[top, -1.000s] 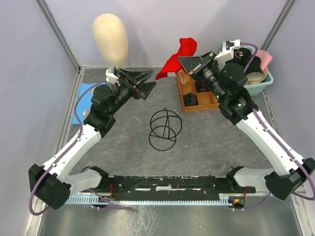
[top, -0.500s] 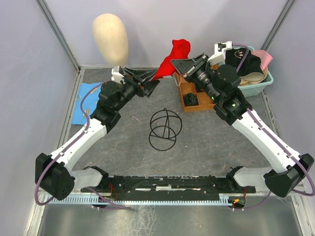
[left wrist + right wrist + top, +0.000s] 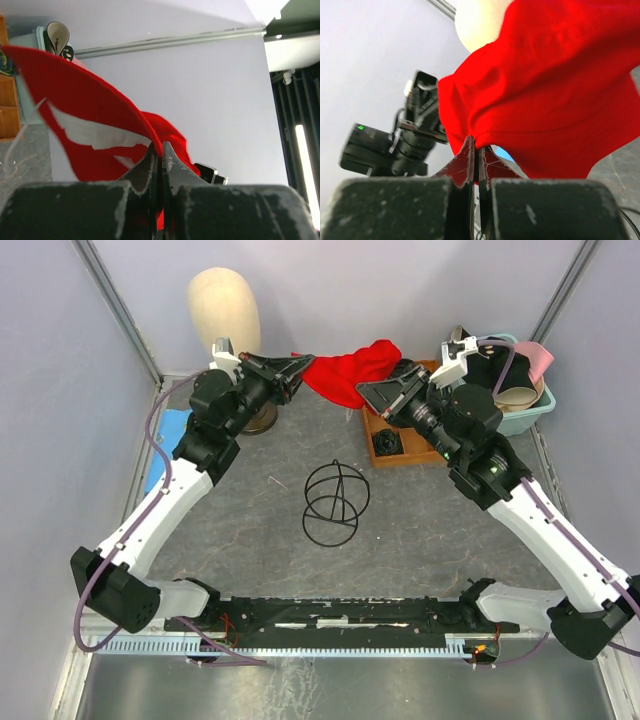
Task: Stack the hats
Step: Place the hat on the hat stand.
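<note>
The left gripper is pinched closed on one edge of a red hat. In the left wrist view its jaws meet tightly at, with the red fabric caught between them and the pale lining showing on the underside. The right gripper is likewise clamped closed on the opposite edge. In the right wrist view its tips bite a fold of the red cloth, which billows up and to the right.

Held between the two grippers, the red hat hangs in the air above the back of the counter without touching it. It spans the gap between the cream mannequin head at the back left and the wooden tray towards the back right.

Beyond the right gripper, in the far right corner, a teal tub holds a black cap, a pink hat and a beige hat piled loosely together. A black wire ball lies near the middle of the counter, well apart from both grippers. A blue cloth lies at the left edge, partly under the left arm.
</note>
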`<action>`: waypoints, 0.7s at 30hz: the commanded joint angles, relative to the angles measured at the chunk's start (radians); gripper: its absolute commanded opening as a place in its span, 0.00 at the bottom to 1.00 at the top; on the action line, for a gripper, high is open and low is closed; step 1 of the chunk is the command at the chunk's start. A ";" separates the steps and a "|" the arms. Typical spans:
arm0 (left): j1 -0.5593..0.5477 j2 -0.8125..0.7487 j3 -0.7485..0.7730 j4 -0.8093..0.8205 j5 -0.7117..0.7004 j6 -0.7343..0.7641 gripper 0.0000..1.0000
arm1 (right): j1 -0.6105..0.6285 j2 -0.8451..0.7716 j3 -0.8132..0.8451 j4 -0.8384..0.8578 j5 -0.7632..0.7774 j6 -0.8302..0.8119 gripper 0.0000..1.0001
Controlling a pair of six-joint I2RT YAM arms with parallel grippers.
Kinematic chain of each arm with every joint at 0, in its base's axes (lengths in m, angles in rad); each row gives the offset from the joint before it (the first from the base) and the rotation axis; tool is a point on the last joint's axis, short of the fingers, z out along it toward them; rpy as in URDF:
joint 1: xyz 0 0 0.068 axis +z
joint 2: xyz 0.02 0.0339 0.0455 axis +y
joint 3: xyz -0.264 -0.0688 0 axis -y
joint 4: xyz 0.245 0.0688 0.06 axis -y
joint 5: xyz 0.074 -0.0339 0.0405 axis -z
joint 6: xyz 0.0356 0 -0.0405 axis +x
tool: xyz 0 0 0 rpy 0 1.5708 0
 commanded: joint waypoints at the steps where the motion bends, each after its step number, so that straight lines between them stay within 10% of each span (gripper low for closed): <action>1: 0.030 -0.031 0.107 -0.096 -0.071 0.143 0.03 | 0.004 -0.077 0.059 -0.210 0.035 -0.124 0.00; 21: -0.015 -0.231 -0.381 0.241 0.007 0.069 0.03 | 0.005 -0.176 -0.050 -0.451 -0.031 -0.239 0.00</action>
